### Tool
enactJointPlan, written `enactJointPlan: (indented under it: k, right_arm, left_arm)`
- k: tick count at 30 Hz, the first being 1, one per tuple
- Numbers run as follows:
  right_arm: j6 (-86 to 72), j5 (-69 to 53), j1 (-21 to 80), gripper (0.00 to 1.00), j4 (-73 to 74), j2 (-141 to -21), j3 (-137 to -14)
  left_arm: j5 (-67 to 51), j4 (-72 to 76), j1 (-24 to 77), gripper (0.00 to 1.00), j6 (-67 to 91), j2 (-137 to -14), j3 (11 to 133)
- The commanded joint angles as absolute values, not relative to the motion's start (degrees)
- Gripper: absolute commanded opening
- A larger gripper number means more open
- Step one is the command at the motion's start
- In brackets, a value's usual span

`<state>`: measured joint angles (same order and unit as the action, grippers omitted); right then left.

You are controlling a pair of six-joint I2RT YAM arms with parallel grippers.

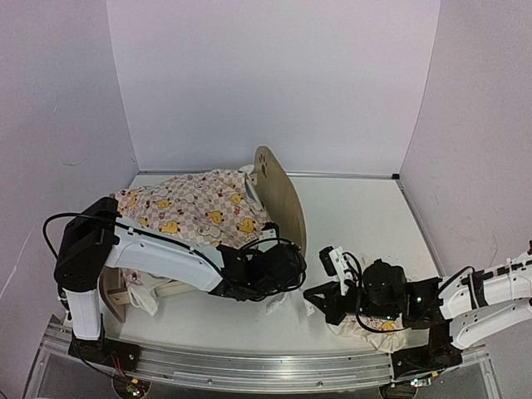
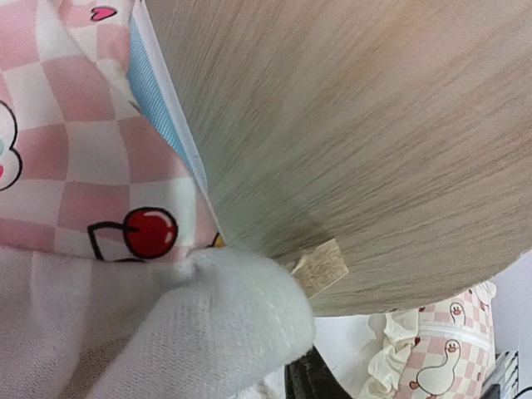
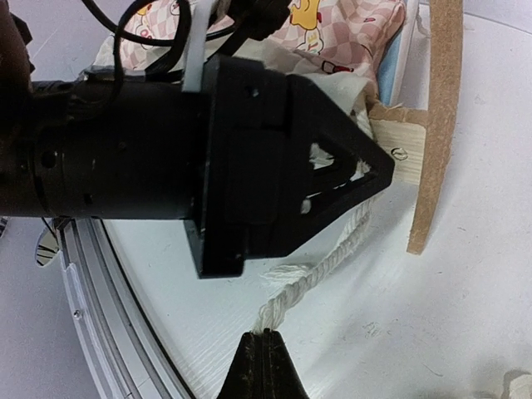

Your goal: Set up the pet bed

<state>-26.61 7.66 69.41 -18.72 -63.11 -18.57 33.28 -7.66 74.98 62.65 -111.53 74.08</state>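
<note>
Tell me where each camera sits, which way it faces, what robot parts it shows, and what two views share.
Top external: above and behind the bases, looking down on the white table and light-wood pet bed; left arm and right arm show.
Left wrist: close up to the bed's rounded headboard, pink checked quilt at left; own fingers not clearly visible.
Right wrist: low over the table, facing the black left gripper; right gripper shut at bottom edge.
Shared: both wrist views show headboard and quilt.
</note>
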Motion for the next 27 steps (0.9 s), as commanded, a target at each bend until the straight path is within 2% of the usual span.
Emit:
enactJointPlan:
  k: [1, 7, 16, 19, 27]
  right_arm:
    - [-26.4, 6.2, 69.5, 0.0, -22.1, -62.8, -19.4]
    - [-26.6, 5.4, 69.5, 0.0, -23.2, -62.9, -19.2]
    - [-28.3, 12.4, 66.6, 0.0, -23.4, -63.4, -19.1]
    - [-25.8, 9.4, 62.5, 0.0, -25.8, -67.2, -20.8]
    - [-13.3, 3.8, 57.4, 0.0, -37.2, -76.0, -25.3]
  left_arm:
    - [41.2, -8.8, 73.2, 0.22, 63.6, -112.7, 77.9]
    - [44.4, -8.3, 72.9, 0.01, 62.7, -112.5, 77.6]
    - [37.6, 0.5, 73.0, 0.0, 57.8, -108.2, 70.6]
    - [34.5, 6.0, 72.9, 0.0, 56.7, -106.1, 66.8]
    - [31.3, 9.3, 72.9, 0.0, 53.4, -104.3, 65.0]
